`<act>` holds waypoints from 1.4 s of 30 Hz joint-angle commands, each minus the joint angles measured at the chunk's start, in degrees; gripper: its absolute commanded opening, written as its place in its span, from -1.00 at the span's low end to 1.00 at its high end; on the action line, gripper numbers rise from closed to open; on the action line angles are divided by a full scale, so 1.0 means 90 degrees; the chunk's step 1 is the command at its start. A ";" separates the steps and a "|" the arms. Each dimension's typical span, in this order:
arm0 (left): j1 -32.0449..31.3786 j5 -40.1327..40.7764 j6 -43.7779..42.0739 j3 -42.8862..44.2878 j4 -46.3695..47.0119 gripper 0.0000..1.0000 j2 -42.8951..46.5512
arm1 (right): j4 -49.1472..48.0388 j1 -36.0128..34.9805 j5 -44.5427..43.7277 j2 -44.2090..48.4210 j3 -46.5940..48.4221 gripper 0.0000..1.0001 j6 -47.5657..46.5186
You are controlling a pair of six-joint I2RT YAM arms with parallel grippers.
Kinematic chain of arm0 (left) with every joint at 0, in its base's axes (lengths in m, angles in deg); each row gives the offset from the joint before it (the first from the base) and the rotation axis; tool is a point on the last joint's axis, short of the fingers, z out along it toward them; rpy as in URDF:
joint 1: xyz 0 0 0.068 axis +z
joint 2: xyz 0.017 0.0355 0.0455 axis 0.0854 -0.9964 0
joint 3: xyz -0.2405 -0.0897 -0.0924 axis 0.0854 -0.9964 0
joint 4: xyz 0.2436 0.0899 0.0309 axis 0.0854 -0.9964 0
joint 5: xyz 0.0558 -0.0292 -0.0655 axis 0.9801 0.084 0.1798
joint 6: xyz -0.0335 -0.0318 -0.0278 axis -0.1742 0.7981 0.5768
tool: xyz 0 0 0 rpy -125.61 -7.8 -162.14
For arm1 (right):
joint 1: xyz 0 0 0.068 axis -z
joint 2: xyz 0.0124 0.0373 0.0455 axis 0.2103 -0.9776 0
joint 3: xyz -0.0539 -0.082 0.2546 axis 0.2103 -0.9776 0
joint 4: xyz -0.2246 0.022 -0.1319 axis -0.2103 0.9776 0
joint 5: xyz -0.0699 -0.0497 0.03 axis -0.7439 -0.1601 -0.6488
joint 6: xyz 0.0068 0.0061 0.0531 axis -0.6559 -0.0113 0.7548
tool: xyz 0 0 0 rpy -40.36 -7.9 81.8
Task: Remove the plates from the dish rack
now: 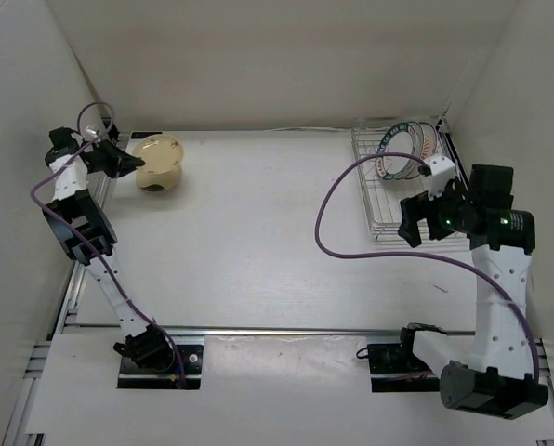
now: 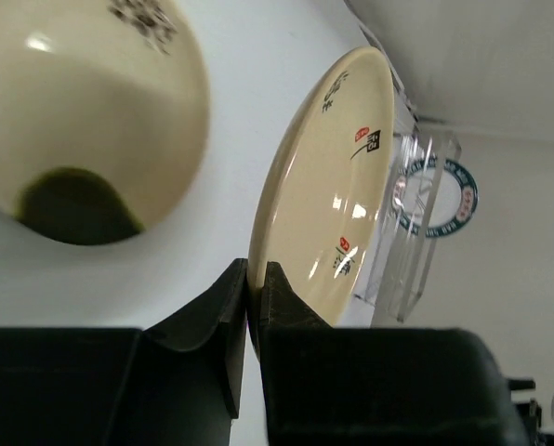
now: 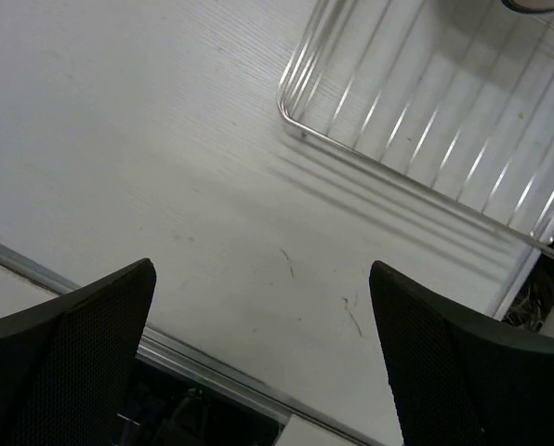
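My left gripper is at the far left of the table, shut on the rim of the tan plate. In the left wrist view the plate stands on edge, with small red and black marks, its rim pinched in my gripper. The dish rack stands at the far right, with the dark-rimmed plate and the orange-patterned plate upright at its far end. My right gripper hovers open and empty over the rack's near end. The right wrist view shows its spread fingers and the rack's corner.
A second tan plate with a dark green patch lies just under the held plate, and also shows in the left wrist view. White walls close in the left, back and right. A metal rail runs along the table's near edge.
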 commanded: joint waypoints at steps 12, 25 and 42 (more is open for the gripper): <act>0.0212 0.1584 -0.0170 0.0963 0.0115 -0.80 -0.0743 | 0.0758 0.0887 0.0883 0.0722 -0.0676 0.98 -0.0167; 0.0016 0.2142 -0.0287 0.0963 -0.0060 -0.72 -0.0948 | 0.0280 0.0887 0.1185 0.0957 -0.1136 0.98 0.0391; -0.0228 0.2552 -0.0590 0.0583 -0.0246 0.26 -0.0294 | -0.0014 0.0887 0.1439 0.1211 -0.1760 0.98 0.0655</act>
